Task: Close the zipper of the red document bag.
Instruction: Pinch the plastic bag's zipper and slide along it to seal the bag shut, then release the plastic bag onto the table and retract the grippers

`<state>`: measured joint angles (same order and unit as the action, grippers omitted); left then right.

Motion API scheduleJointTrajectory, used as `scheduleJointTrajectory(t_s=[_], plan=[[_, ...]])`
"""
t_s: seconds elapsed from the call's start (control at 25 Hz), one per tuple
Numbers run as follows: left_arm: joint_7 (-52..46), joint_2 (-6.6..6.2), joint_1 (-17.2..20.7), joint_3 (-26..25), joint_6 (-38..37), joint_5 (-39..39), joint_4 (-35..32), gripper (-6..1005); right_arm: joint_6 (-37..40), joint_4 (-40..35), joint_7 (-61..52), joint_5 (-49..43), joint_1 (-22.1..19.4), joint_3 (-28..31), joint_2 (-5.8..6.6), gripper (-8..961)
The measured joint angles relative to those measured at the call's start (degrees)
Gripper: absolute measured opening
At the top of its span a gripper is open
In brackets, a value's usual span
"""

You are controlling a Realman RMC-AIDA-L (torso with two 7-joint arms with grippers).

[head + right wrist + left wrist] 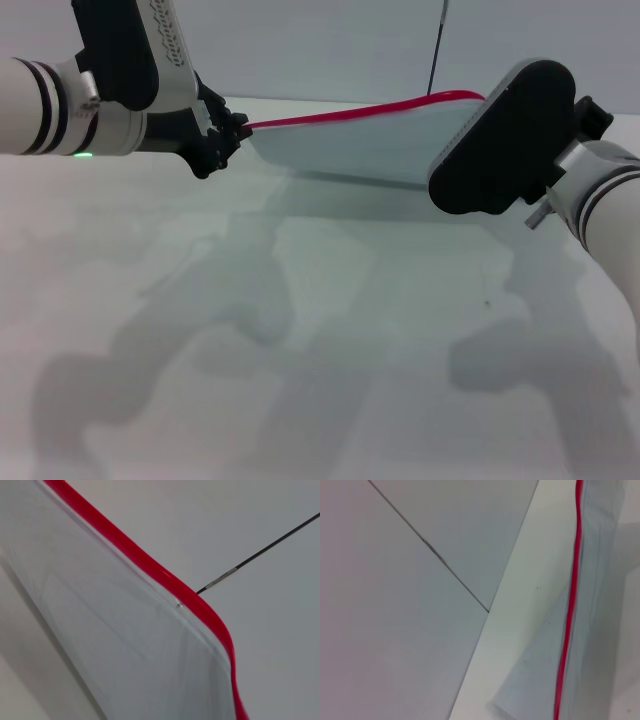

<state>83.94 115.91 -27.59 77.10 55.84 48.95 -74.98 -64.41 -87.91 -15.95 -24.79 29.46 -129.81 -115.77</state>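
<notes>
Bright even light, soft arm shadows on table [300,400], slight blur

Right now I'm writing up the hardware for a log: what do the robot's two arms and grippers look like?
Both arms are white and cylindrical with black rings near the wrist. The left arm shows a small green light on its underside and carries a black housing with a pale ribbed strip; the left gripper is black. The right arm ends in a large rounded black housing on a silver-grey collar.
</notes>
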Motion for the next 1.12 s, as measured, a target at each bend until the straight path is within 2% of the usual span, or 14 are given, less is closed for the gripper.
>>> scheduleJointTrajectory(t_s=[0.56, 0.8, 1.08, 1.12], plan=[[0.0, -0.30, -0.3, 0.0, -0.2, -0.1, 0.5, 93, 0.2, 0.7, 0.0, 0.0, 0.0, 0.0, -0.02, 69], [-0.8, 0.11, -1.0, 0.0, -0.2, -1.7, 0.6, 95, -1.2, 3.0, -1.5, -0.4, 1.0, -0.1, -0.31, 76], [-3.6, 0.16, -2.2, 0.0, -0.1, -2.2, 0.4, 97, -8.4, 6.9, -12.8, -10.2, 3.8, -7.0, -0.43, 85], [-3.9, 0.16, -2.2, 0.0, -0.1, -2.3, 0.3, 148, -8.8, 7.5, -13.9, -10.3, 4.3, -7.6, -0.46, 86]])
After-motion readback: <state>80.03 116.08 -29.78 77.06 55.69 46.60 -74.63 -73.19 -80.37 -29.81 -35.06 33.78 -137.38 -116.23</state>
